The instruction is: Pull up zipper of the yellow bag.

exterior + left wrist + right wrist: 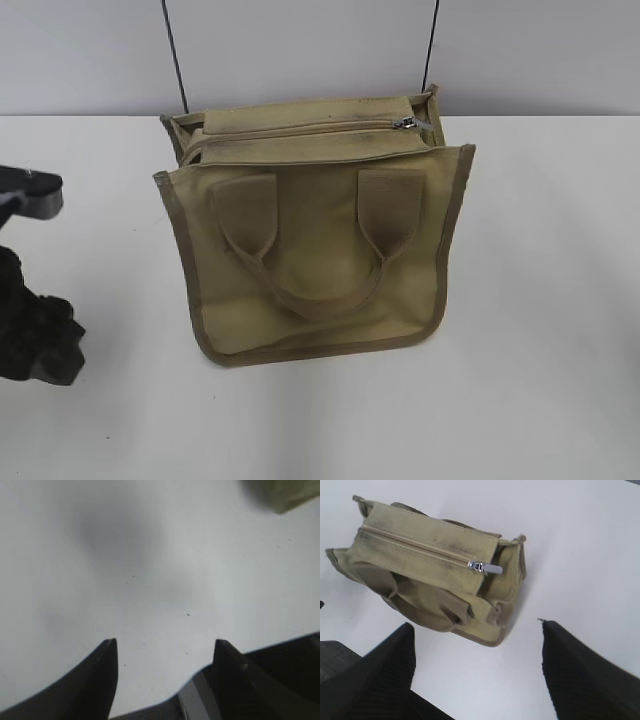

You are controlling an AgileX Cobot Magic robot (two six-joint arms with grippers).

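While yellow bag (315,225) lay at frame centre on white counter (540,300), zipper (415,547) ran along its top panel, silver pull tab (485,568) at right end, reachable for you. Left gripper (165,652) hovered over bare counter, jaws released; right gripper (477,645) faced bag, jaws released, grasping nothing.

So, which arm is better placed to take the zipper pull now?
The right. Its open gripper faces the bag, with the silver pull in plain view ahead. The left gripper, also open, looks at bare table; only a bag corner shows at its view's edge.
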